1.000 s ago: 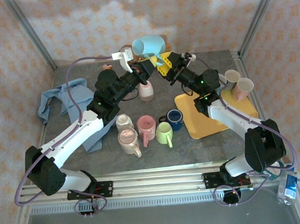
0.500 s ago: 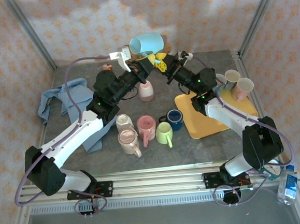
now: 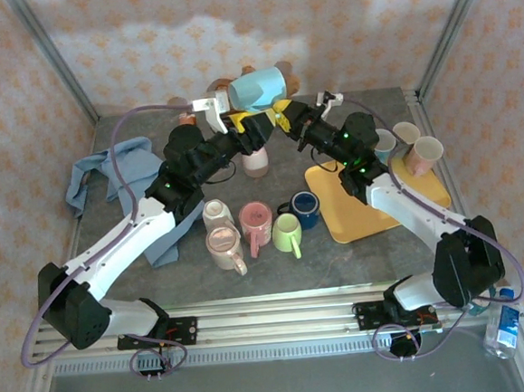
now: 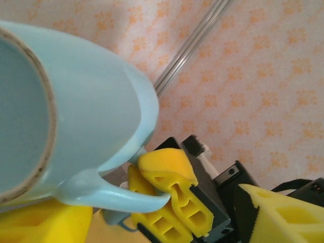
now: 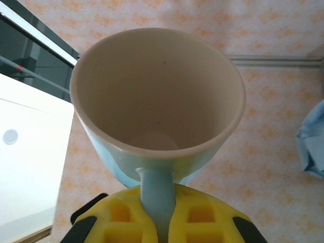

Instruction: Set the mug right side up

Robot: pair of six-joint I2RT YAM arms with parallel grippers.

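Blue cloth (image 3: pixel 106 172): lies crumpled on the left side of the bench (image 3: pixel 277 267), well apart from the work.
Left end effector (image 3: pixel 245 123): raised over the far edge of the bench, jaws spread wide. In the left wrist view one yellow pad sits just under the mug's base and the other stands well clear, so it grips nothing.
Mug group: five mugs stand close together at mid-bench, among them a green mug (image 3: pixel 288 233) and a dark blue mug (image 3: pixel 306 208). A pale pink mug (image 3: pixel 255 160) sits behind them under the raised arms and looks to stand mouth down.
Light blue mug (image 3: pixel 258 87): the task's thing, held in the air between the two end effectors. It lies roughly on its side, with its mouth facing the right wrist camera.
Right end effector (image 5: pixel 158 215): closed on the mug's handle, which runs down between its two yellow pads.
Reason for the hold: judging by the pose, a handle grip lets the wrist roll the mug mouth-up, with the other arm out of the way.
Step in hand: a mid-air handover, with the mug's weight on the right arm alone.
Yellow tray (image 3: pixel 363 215): lies right of centre, with three upright cups at its far right corner, a likely place to set the mug.
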